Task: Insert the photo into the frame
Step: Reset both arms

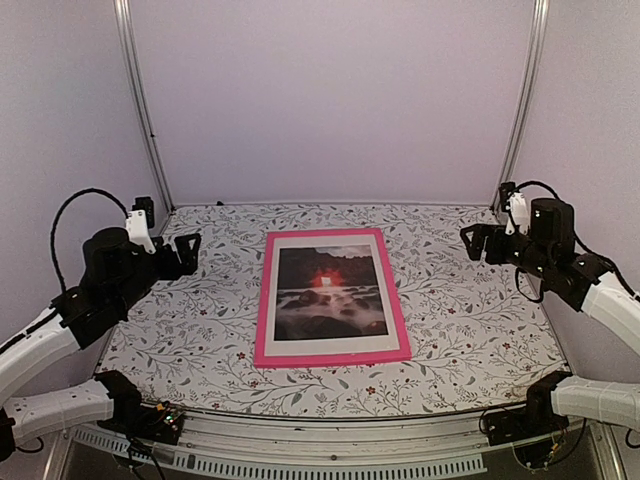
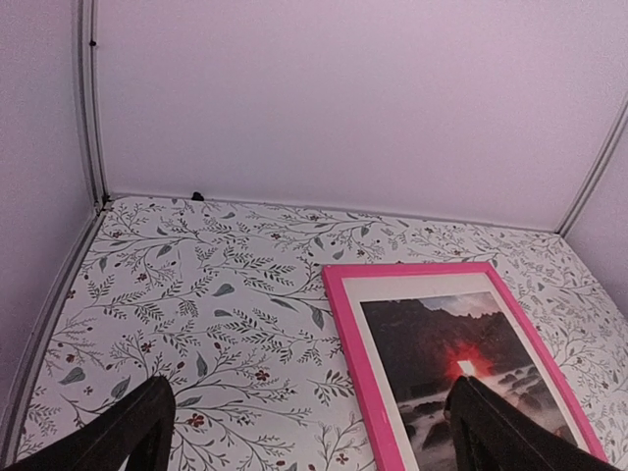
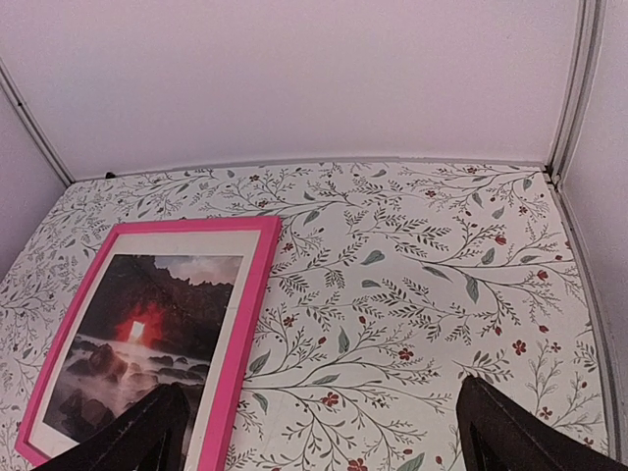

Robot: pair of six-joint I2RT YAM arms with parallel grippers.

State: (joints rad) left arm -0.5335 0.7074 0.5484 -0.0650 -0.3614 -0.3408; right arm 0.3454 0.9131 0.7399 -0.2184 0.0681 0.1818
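Frame: the thin-railed pink rectangular frame (image 1: pixel 261 300) lies flat in the middle of the flower-patterned worktop (image 1: pixel 460 320), its long side running away from me.
Contents of frame: the thin dark photo (image 1: pixel 330 295) of misty rocks and water under a red glowing sun lies inside the rails, with a white mat border (image 1: pixel 330 345) around it.
Left end effector (image 1: pixel 189 252): my fingers are spread wide and grip nothing. It hangs over the left side of the worktop, well apart from the frame.
Right end effector (image 1: pixel 473 243): also spread wide and empty, at the right side, well apart from the frame.
Task standing: I judge the photo is in place, with nothing left to seat.
Unclear: from these angles I cannot tell whether the print lies fully flat beneath the mat.
Risk one: if I reach in again, a fingertip catching a rail could slide the frame or tip a corner, knocking the print askew.
Risk two: a low sweep across the centre could scuff the picture surface.
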